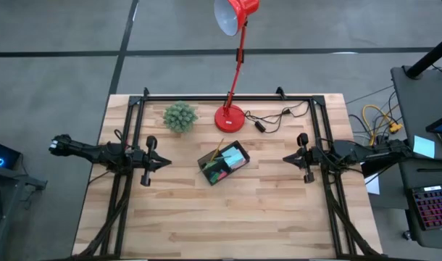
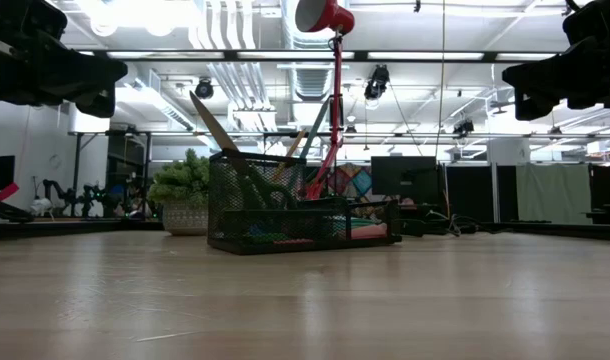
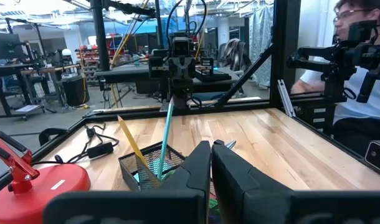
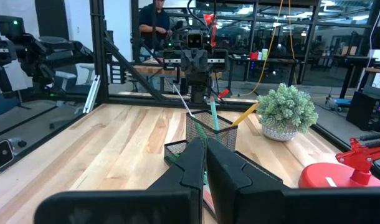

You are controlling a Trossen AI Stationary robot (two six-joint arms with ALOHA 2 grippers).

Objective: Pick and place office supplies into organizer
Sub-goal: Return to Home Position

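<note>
Left gripper point(image 1: 167, 164) hangs at the black mesh organizer's point(image 1: 205, 161) 9 o'clock and right gripper point(image 1: 285, 158) at its 3 o'clock. Both are well apart from it and hold nothing, each with its fingers pressed together (barely a slit shows). The organizer sits mid-table with a yellow pencil point(image 3: 134, 146) and pale green pen point(image 3: 166, 134) upright in it, and a blue sticky pad point(image 1: 235, 156) in its tray.

organizer point(image 1: 223, 165) in middle of bench point(image 1: 206, 217), pencil point(image 3: 133, 146) and pen point(image 3: 165, 134) leaning in it — plant point(image 1: 180, 116) and lamp base point(image 1: 230, 117) behind, plant to the left
</note>
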